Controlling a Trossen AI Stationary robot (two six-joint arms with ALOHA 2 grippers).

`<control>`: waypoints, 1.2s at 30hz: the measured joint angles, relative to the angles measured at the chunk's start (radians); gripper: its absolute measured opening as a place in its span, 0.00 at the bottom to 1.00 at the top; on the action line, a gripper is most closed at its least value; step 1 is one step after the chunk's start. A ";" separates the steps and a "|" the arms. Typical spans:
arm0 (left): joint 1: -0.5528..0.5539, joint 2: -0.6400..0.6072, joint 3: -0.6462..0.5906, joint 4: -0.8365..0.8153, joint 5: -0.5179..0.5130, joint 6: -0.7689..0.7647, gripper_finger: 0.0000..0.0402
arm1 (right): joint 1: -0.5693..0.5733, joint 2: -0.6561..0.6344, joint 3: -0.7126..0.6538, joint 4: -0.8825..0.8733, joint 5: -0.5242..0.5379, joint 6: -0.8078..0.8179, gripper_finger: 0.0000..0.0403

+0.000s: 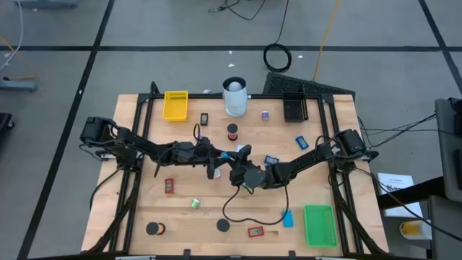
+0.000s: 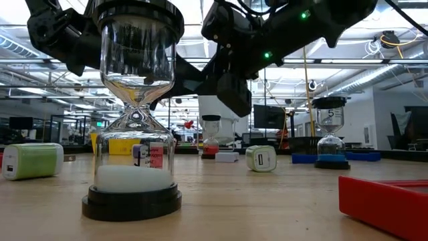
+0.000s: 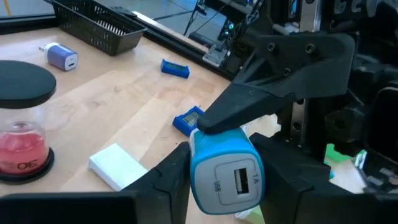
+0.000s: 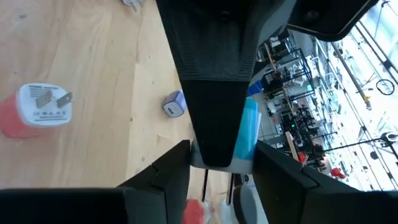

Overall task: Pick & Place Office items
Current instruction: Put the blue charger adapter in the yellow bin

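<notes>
1. I am holding a blue-and-white charger block (image 3: pixel 225 169) between my left gripper (image 3: pixel 225 186)'s fingers at the middle of the table, just toward six o'clock of the red-sand hourglass (image 1: pixel 232 132). My fingers are sitting close on both its flanks, with the USB face looking at my wrist camera.

2. My right gripper (image 4: pixel 219 163) is meeting the same block from the three o'clock side. In my left wrist view one of its dark fingers is pressing along the block's top; in my right wrist view the blue body is showing beside that finger, between my own two. I judge both claws are closed on it, each only as wide as the block.

3. So the step in hand is, I judge, a hand-over in mid-air, left to right or the reverse; I cannot tell which.

4. The other office items are lying scattered: a green block (image 1: pixel 195 204) and a black disc (image 1: pixel 224 225) toward six o'clock, a blue clip (image 1: pixel 301 141) toward two o'clock.

5. The next move is calling for one claw to let go only once the other's grip is firm, then a carry. The green tray (image 1: pixel 318 224) at five o'clock and the yellow tray (image 1: pixel 175 105) at eleven o'clock are both waiting.

6. The risk I am watching is the smooth block twisting out between two grips.
</notes>
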 joint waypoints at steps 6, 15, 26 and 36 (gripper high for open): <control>0.011 -0.016 0.000 -0.045 -0.016 0.036 0.37 | 0.016 -0.001 0.001 0.038 0.091 -0.005 0.52; 0.061 -0.206 -0.016 -0.275 -0.119 0.128 0.37 | 0.017 -0.044 0.001 0.062 0.336 -0.071 0.68; 0.211 -0.564 -0.016 -0.800 -0.519 0.199 0.38 | -0.036 -0.218 -0.123 0.013 0.347 0.092 0.26; 0.536 -0.627 -0.188 -0.605 -0.483 0.271 0.38 | -0.047 -0.414 -0.300 0.041 0.190 0.287 0.04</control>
